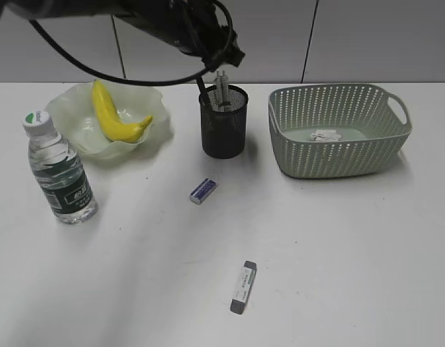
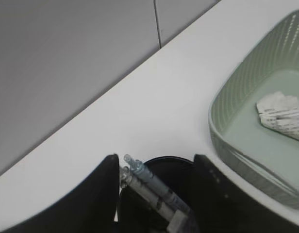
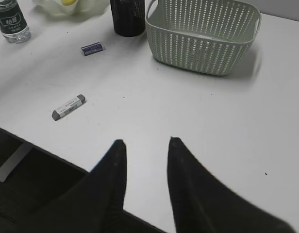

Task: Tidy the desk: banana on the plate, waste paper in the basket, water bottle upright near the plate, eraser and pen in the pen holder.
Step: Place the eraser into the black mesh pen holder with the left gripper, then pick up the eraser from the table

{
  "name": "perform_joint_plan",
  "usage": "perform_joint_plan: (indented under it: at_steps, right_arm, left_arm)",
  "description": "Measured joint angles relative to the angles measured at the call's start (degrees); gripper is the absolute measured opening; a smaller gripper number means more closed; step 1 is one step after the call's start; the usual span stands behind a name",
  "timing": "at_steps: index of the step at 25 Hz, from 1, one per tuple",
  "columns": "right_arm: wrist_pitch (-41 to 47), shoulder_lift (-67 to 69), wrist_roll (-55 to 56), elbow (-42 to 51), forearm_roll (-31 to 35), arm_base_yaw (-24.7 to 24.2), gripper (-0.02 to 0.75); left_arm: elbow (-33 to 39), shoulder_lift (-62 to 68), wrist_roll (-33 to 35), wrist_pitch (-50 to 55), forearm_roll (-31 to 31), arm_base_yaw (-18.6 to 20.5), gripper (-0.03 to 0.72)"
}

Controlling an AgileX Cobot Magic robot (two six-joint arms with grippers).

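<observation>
My left gripper (image 2: 157, 158) is open and hovers right over the black mesh pen holder (image 1: 224, 123); it also shows in the exterior view (image 1: 221, 63). Two pens (image 2: 154, 187) lean inside the holder, near the left finger, not clamped. A blue-and-white eraser (image 1: 203, 190) and a grey eraser (image 1: 243, 287) lie on the table. The banana (image 1: 118, 116) lies on the pale plate (image 1: 71, 123). The water bottle (image 1: 60, 173) stands upright beside the plate. Crumpled paper (image 1: 326, 134) lies in the green basket (image 1: 338, 163). My right gripper (image 3: 145, 141) is open and empty, high over the table's front edge.
The right wrist view shows both erasers, the blue one (image 3: 93, 47) and the grey one (image 3: 68, 107), with the basket (image 3: 203, 53) behind them. A grey wall runs behind the table. The left arm's cable hangs over the plate.
</observation>
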Motion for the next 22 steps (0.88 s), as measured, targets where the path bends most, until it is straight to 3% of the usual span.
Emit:
perform_joint_plan:
  at_steps: [8,14,17,22]
  right_arm:
    - [-0.04,0.00,0.00,0.00,-0.05,0.00,0.244]
    - [-0.04,0.00,0.00,0.00,-0.05,0.00,0.244]
    - [-0.04,0.00,0.00,0.00,-0.05,0.00,0.243]
    - [-0.04,0.00,0.00,0.00,-0.05,0.00,0.244]
  left_arm:
    - [0.00,-17.35,-0.26,23.69,0.14,0.00,0.364]
    - [0.82,-31.23,-5.47,39.49,0.58,0.00,0.347]
    - [4.70,-38.55,-8.92,44.70,2.32,0.00,0.342]
    - [17.86,-54.68,-12.30,45.15,4.21,0.00,0.340]
